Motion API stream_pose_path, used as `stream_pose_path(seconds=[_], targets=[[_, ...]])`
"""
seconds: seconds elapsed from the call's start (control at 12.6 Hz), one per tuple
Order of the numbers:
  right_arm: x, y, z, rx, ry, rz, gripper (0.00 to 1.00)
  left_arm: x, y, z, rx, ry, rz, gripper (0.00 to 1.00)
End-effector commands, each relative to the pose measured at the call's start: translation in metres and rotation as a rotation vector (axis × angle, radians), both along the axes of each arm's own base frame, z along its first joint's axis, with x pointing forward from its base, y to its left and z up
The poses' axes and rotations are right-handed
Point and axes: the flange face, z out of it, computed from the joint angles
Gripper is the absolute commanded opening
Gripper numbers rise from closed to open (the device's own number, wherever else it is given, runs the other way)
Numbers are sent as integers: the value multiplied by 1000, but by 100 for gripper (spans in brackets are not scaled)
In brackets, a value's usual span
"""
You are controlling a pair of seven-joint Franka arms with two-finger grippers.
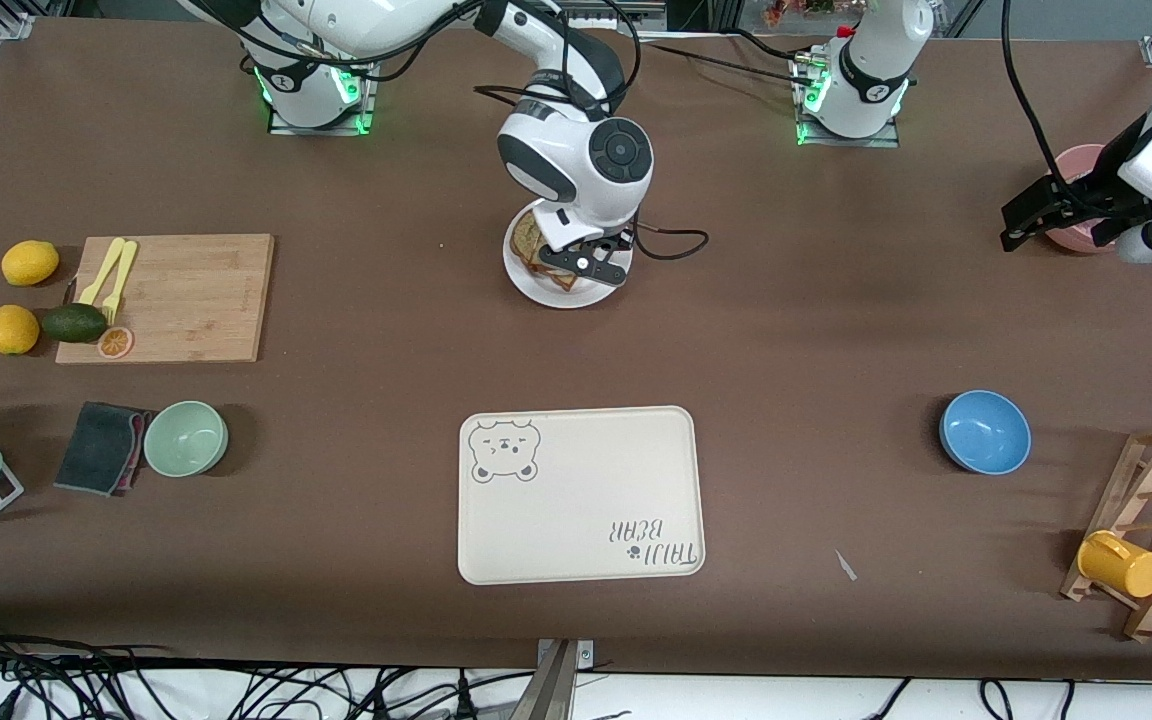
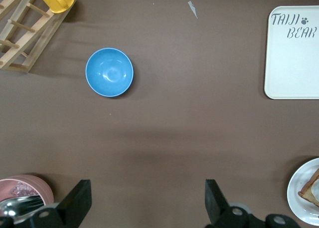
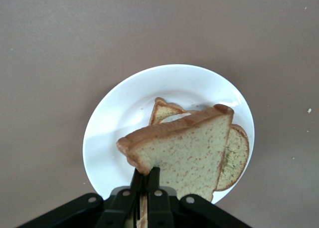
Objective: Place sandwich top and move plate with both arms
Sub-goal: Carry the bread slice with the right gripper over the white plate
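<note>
Right gripper (image 3: 145,185) clamped; left gripper (image 2: 144,200) agape.

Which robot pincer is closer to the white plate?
The right one. The right pincer hangs just over the plate, shut on the sandwich top. The left pincer waits open at the left arm's end of the table, by the pink bowl.

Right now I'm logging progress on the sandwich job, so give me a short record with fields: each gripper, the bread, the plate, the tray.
right gripper: shut on the bread slice, holding it over the plate
left gripper: open, empty, waiting over bare table at the left arm's end, beside a pink bowl
plate: on the table, farther from the front camera than the tray; other bread already lies on it
bread slice: gripped at one edge, not yet released
tray: nothing on it
</note>
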Motion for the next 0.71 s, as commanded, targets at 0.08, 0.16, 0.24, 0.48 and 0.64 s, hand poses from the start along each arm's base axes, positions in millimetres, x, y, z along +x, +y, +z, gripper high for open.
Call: stream_pose_path(seconds=[0.08,0.16,0.24,0.48,0.64], targets=[[9,-4,-4,-31,-21,-2,0,1,-1,6,-26,6,7,100],[9,-3,-6,-33,-23,-12,0,1,-1,6,-26,6,7,100],[7,-1,-8,-36,-28,-6,0,1,-1,6,-26,6,7,100],[8,-1,-5,-39,-37,-16,55,1,-1,6,-26,6,7,100],[11,-1,4,-52,-68,-114,76,1,-1,6,-26,6,7,100]])
